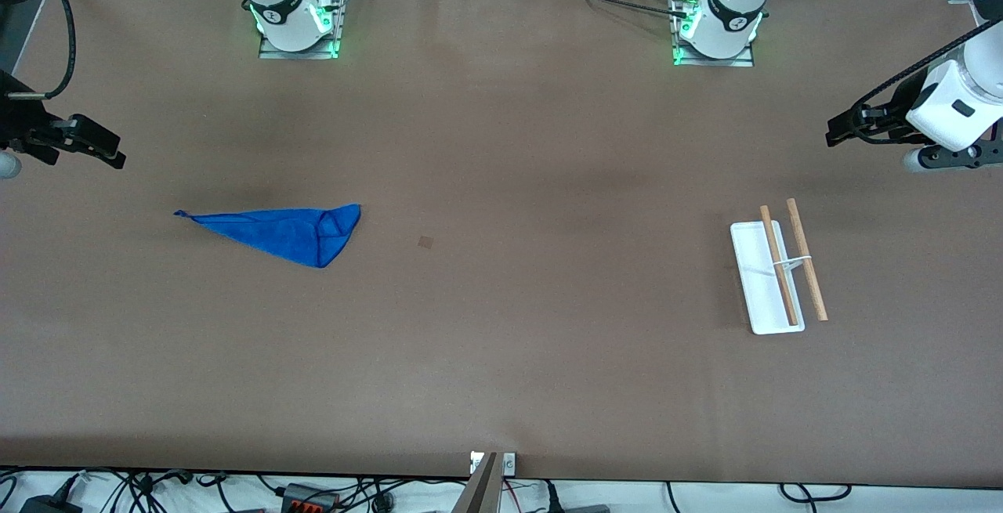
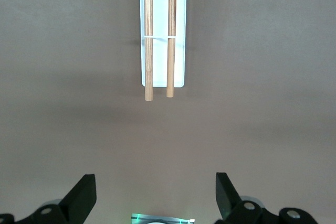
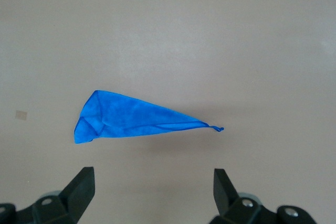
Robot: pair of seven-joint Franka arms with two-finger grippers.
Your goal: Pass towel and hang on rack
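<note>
A blue towel (image 1: 290, 233) lies crumpled into a flat wedge on the brown table, toward the right arm's end; it also shows in the right wrist view as the towel (image 3: 131, 119). The rack (image 1: 772, 274), a white base with two wooden rods, stands toward the left arm's end, and the left wrist view shows the rack (image 2: 163, 35) too. My right gripper (image 1: 117, 154) hangs high over the table toward its own end, open and empty (image 3: 152, 190), apart from the towel. My left gripper (image 1: 832, 137) hangs high over the table toward its own end, open and empty (image 2: 156, 192), apart from the rack.
The two arm bases (image 1: 298, 23) (image 1: 717, 27) stand along the table's edge farthest from the front camera. A small brown square mark (image 1: 425, 242) lies on the table between towel and rack. A metal bracket (image 1: 492, 464) sits at the nearest edge, with cables below it.
</note>
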